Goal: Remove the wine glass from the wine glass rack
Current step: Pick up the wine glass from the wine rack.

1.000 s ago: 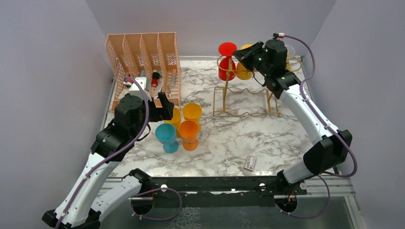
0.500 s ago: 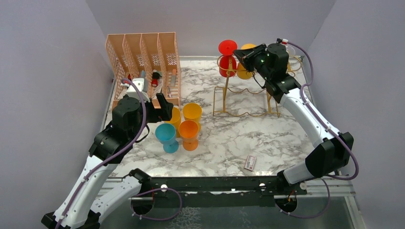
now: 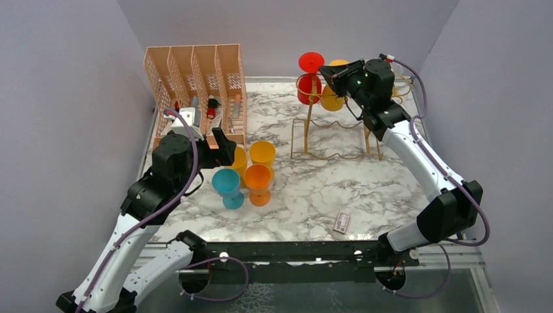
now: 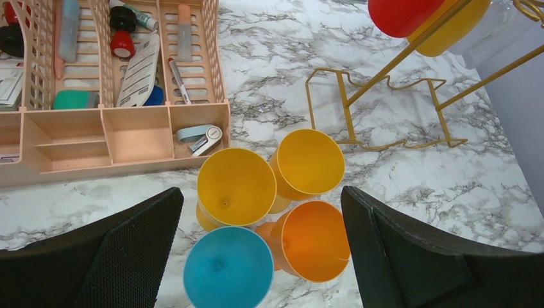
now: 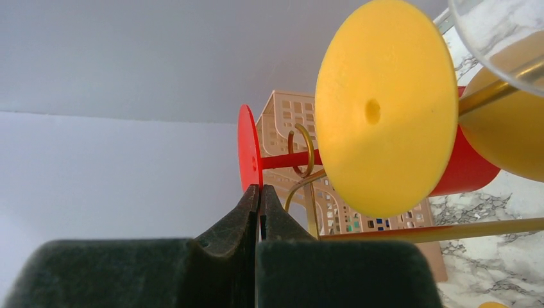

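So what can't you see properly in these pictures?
Clear glass: right wrist view, cut off by the corner; from above, the right arm mostly hides it.
Right tool: shut, but whether it pinches the red glass by its foot is unclear; they overlap.
Card: top view, too small to read.

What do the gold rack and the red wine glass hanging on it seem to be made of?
Gold-coloured wire wine glass rack: likely metal, glossy; thin bent rods catch light. Red hanging wine glass: probably plastic, matte; opaque, flat even colour.
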`<state>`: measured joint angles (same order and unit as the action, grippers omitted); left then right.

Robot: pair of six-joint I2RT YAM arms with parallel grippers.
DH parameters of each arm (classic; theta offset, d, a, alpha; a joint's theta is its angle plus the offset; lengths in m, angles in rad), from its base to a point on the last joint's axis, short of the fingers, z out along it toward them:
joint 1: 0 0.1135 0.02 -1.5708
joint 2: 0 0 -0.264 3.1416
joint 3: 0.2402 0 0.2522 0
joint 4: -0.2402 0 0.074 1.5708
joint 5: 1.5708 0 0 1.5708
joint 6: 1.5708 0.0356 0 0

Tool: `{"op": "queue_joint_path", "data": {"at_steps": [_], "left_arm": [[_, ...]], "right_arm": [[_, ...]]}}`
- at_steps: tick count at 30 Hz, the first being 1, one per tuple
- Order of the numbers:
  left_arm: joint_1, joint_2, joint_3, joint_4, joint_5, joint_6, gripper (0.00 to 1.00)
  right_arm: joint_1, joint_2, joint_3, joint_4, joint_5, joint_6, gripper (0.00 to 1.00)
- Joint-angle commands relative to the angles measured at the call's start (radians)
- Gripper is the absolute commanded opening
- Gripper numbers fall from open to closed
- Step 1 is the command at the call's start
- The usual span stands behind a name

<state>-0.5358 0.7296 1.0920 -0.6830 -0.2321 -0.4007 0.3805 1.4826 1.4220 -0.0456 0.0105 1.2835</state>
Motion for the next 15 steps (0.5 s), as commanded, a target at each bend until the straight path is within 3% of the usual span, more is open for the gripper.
{"op": "queue_joint_path", "data": {"at_steps": [1, 15], "left_arm": [[0.004, -0.012, -0.005, 0.002, -0.002, -0.007, 0.99], [0.005, -0.009, -0.005, 0.002, -0.004, 0.002, 0.99]], "right_arm": [[0.007, 0.000, 0.012, 0.061, 0.039, 0.035, 0.01], [0.007, 0.017, 0.047, 0.054, 0.099, 0.060, 0.01]]}}
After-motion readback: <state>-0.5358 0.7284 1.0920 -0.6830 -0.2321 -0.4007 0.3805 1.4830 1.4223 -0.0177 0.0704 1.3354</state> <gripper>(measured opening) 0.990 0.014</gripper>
